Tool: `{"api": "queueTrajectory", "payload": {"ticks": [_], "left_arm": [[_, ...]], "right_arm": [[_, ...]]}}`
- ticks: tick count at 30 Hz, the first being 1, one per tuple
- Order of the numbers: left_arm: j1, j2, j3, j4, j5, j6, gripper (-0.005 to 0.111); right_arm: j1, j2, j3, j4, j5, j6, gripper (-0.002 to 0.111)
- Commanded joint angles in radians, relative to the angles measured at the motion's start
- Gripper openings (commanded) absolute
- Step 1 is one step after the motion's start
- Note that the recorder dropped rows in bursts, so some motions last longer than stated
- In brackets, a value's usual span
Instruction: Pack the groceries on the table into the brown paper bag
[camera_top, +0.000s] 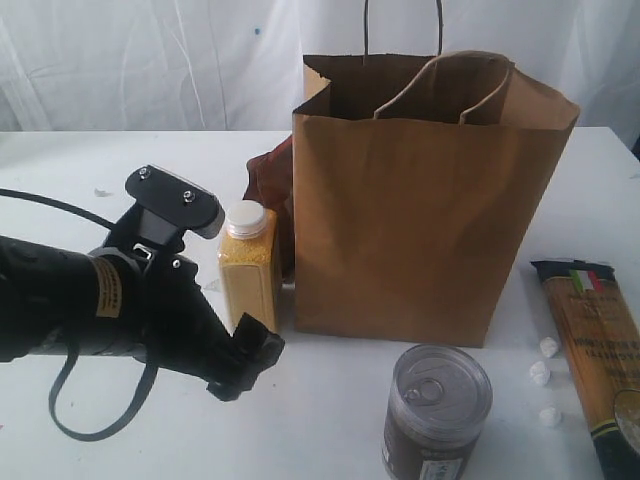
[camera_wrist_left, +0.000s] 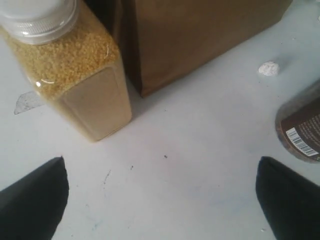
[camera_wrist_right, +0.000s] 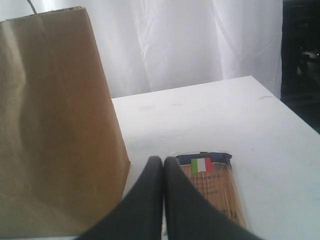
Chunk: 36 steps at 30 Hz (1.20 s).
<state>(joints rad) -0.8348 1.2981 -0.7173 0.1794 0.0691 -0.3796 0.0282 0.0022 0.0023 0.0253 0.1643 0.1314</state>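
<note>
The brown paper bag (camera_top: 430, 200) stands upright and open-topped in the middle of the table (camera_top: 330, 400). Against its left side stands the yellow-grain bottle with a white cap (camera_top: 250, 265), and a reddish-brown pouch (camera_top: 268, 178) is half hidden behind that. A pull-tab can (camera_top: 437, 410) stands in front of the bag. The spaghetti packet (camera_top: 595, 350) lies at the right. My left gripper (camera_wrist_left: 162, 200) is open over bare table, just short of the bottle (camera_wrist_left: 70, 70). Beside the packet (camera_wrist_right: 215, 185), my right gripper (camera_wrist_right: 163, 162) is shut and empty.
Three small white bits (camera_top: 540, 373) lie between the can and the spaghetti packet. A black cable (camera_top: 60, 205) runs along the left arm. White curtain hangs behind the table. The can's barcode side (camera_wrist_left: 302, 130) shows beside the left gripper's finger.
</note>
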Motion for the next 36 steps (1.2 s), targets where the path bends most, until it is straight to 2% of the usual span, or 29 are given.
{"api": "queueTrajectory", "payload": {"ticks": [1, 6, 8, 10, 14, 21, 25, 28, 33, 36], "left_arm": [[-0.005, -0.004, 0.008, -0.003, -0.002, -0.009, 0.087], [-0.005, -0.004, 0.008, 0.001, -0.009, -0.006, 0.039], [-0.005, -0.004, 0.008, 0.017, -0.022, -0.006, 0.025], [-0.005, -0.004, 0.008, 0.05, -0.041, 0.005, 0.016], [-0.005, -0.004, 0.008, 0.114, -0.069, 0.097, 0.016], [-0.005, 0.0, 0.008, 0.128, -0.121, 0.272, 0.028], [-0.003, 0.0, 0.003, 0.128, -0.13, 0.413, 0.023], [0.014, 0.0, -0.015, 0.095, -0.122, 0.346, 0.001], [0.105, 0.0, -0.026, 0.048, -0.205, 0.224, 0.0], [0.177, 0.0, -0.026, 0.03, -0.219, 0.207, 0.0]], "right_arm": [[0.003, -0.002, -0.002, 0.001, -0.002, 0.004, 0.0], [0.003, -0.002, -0.002, 0.001, -0.002, 0.004, 0.0], [0.003, -0.002, -0.002, 0.001, -0.002, 0.004, 0.0], [0.003, -0.002, -0.002, 0.001, -0.002, 0.004, 0.0], [0.003, -0.002, -0.002, 0.001, -0.002, 0.004, 0.0], [0.003, -0.002, -0.002, 0.001, -0.002, 0.004, 0.0], [0.003, -0.002, -0.002, 0.001, -0.002, 0.004, 0.0], [0.003, -0.002, -0.002, 0.001, -0.002, 0.004, 0.0], [0.003, -0.002, -0.002, 0.001, -0.002, 0.004, 0.0], [0.003, -0.002, -0.002, 0.001, -0.002, 0.004, 0.0]]}}
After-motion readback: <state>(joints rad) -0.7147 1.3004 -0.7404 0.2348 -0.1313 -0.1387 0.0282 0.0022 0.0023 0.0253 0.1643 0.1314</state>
